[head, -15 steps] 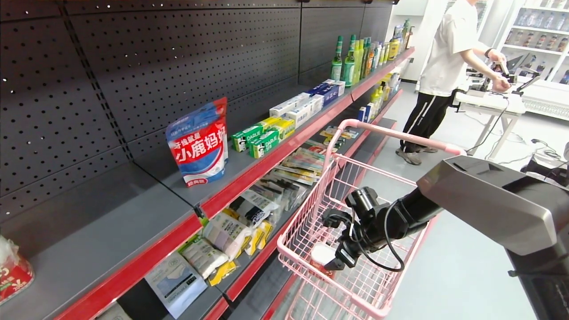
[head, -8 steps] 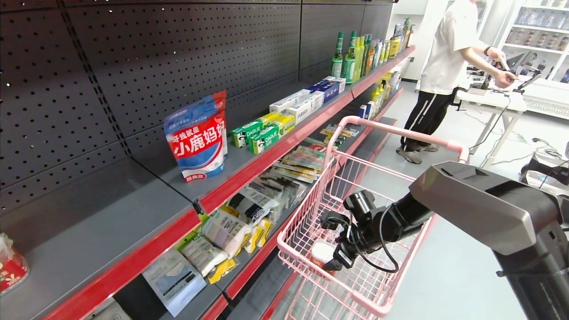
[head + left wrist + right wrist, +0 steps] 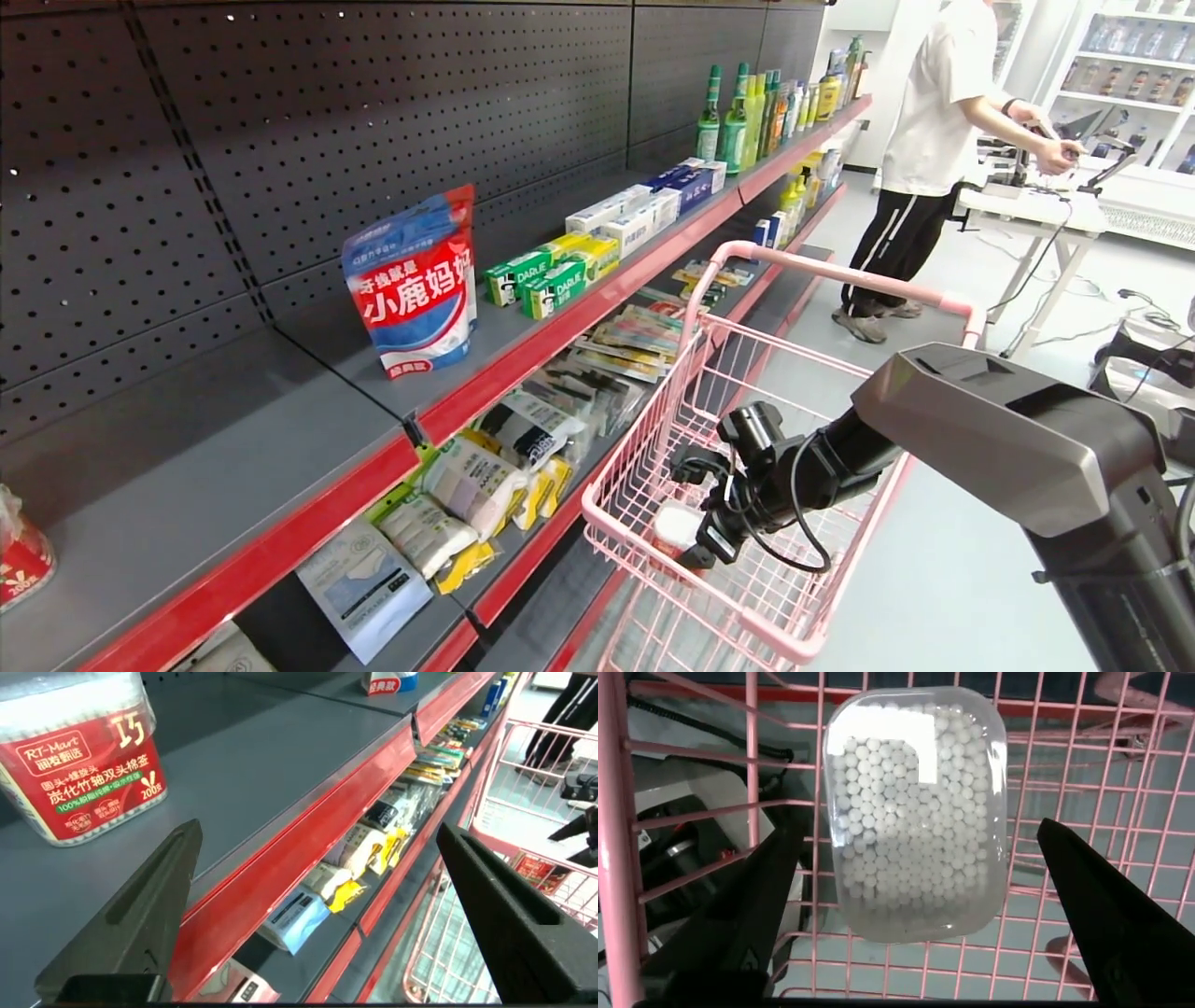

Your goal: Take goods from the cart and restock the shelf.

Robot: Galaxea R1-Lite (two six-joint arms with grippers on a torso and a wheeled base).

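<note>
Right end effector [image 3: 920,915] gapes over box [image 3: 917,812] inside cart [image 3: 840,275].

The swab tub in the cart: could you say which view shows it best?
The right wrist view: the swab tub lies top-on below the open right gripper. The head view catches part beside that gripper; left wrist view: too small to tell.

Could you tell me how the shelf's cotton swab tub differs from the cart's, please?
The shelf tub stands on the shelf; the cart tub sits in the pink cart. The cart tub lies centred under the open right hand; the shelf tub is off-centre from the open left hand. Both are clear plastic.
</note>
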